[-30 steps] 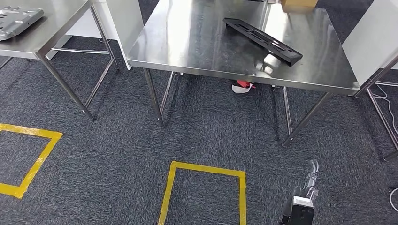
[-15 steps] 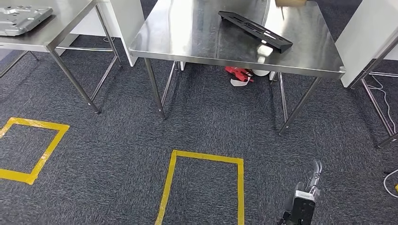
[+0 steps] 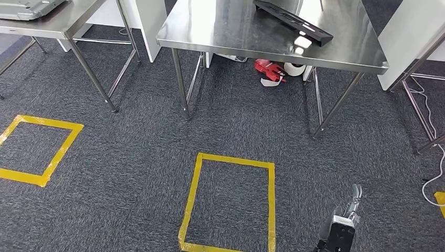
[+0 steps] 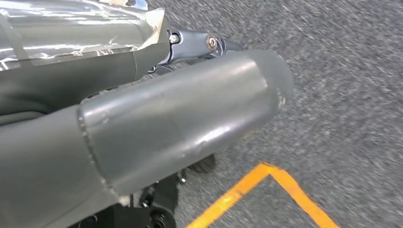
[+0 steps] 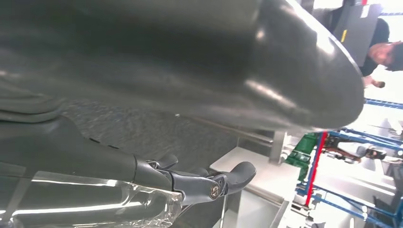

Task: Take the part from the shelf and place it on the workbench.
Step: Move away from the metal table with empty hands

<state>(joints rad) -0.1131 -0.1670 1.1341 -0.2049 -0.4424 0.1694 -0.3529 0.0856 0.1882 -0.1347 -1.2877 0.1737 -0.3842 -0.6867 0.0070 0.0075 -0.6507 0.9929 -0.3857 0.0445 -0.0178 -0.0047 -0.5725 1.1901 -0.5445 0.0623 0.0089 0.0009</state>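
Workbench (image 3: 231,37) already bears the black part (image 3: 294,21), lying flat reaching towards its near edge, so the placing looks done. Right hand (image 3: 350,210) hangs low over grey carpet, fingers loosely apart, holding nothing; left hand's (image 4: 157,123) state unclear.

Readable text: none in any view.
Black part (image 3: 294,21): no label, brand or number can be made out on it; it lies on the worktop (image 3: 236,37), well ahead of the right hand (image 3: 352,207).
Worktop: bare steel with glare, no lettering.
Yellow floor markings (image 3: 231,199): plain tape outlines on the carpet just beside the right hand, with no characters.
Red object (image 3: 268,69) under the worktop: too small to tell whether it bears print.
Right wrist view background: blurred, no sign legible.
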